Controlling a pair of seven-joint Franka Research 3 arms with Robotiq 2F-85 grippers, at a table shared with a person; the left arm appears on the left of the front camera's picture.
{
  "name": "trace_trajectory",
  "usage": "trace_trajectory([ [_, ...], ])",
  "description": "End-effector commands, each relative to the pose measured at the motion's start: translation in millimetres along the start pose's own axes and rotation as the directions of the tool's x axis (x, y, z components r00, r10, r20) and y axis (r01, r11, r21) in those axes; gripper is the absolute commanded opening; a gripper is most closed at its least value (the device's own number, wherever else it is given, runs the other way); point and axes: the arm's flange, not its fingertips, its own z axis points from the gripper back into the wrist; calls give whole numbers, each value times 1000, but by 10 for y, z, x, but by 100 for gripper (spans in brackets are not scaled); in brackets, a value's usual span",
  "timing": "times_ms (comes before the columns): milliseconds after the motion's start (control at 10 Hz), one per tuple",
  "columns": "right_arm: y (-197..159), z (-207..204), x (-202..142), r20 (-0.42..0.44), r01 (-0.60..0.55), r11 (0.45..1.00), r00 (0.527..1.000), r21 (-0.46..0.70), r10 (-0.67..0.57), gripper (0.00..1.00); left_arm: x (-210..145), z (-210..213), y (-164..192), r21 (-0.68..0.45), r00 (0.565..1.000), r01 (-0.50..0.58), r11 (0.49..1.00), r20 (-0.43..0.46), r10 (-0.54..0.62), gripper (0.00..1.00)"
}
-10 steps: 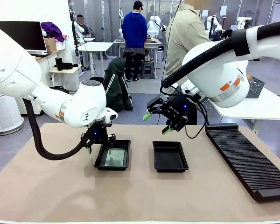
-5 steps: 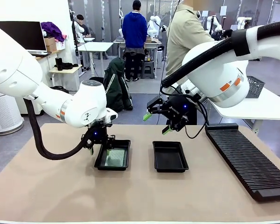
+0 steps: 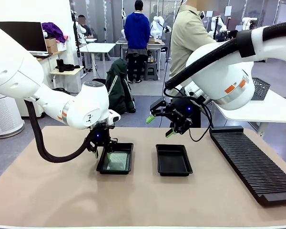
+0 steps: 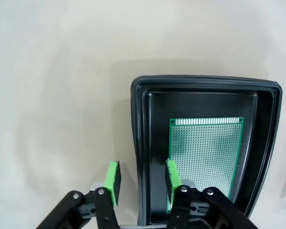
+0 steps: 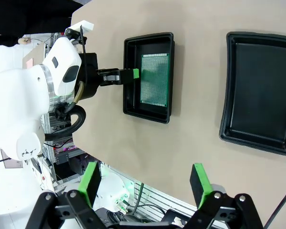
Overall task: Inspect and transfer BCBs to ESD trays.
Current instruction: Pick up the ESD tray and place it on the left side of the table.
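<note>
BCB [image 4: 206,160] is lying flat on the floor of the left ESD tray [image 4: 140,143], a bit off to one side of it and not touching the left gripper [image 4: 140,174] as far as I can tell. That tray sits left of the middle of the worktop [image 3: 133,200], with the second ESD tray [image 3: 174,171] just beside it toward the right edge and bare inside. The long ribbed rack [image 3: 250,162] runs along the right edge. The left gripper is down low and straddling the tray's rim, one green pad outside over the worktop and one inside over the tray floor. The jaws are partly apart with the rim wall between them and a sliver of gap on each side, so not clamped on anything as I read it. The right gripper [image 3: 160,126] hangs up in the air over the far edge behind the bare tray, jaws wide apart, holding nothing. My take: one board is placed and this is either the tail of that placement or the start of a pinch on the tray rim, honestly can't say which. If it's a pinch, the pads need to meet that thin flared wall squarely so the tray doesn't skid or tip and slide the board. If it's a retreat, go straight up so the inner pad clears the rim and the board's edge. Either way the other tray wants a board next
</note>
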Motion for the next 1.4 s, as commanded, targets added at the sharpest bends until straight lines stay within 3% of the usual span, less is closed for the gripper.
trace_trajectory([
  [0,3,2,4,0,7,1000,1000,0,-7,100,52,3,20,-13,1000,10,1000,-27,-10,43],
  [800,3,2,4,0,7,1000,1000,0,-7,100,60,8,45,-12,999,14,1000,-38,-14,2],
  [1300,3,2,4,0,7,1000,1000,0,-7,100,69,-3,49,-19,999,2,1000,-49,-3,0],
])
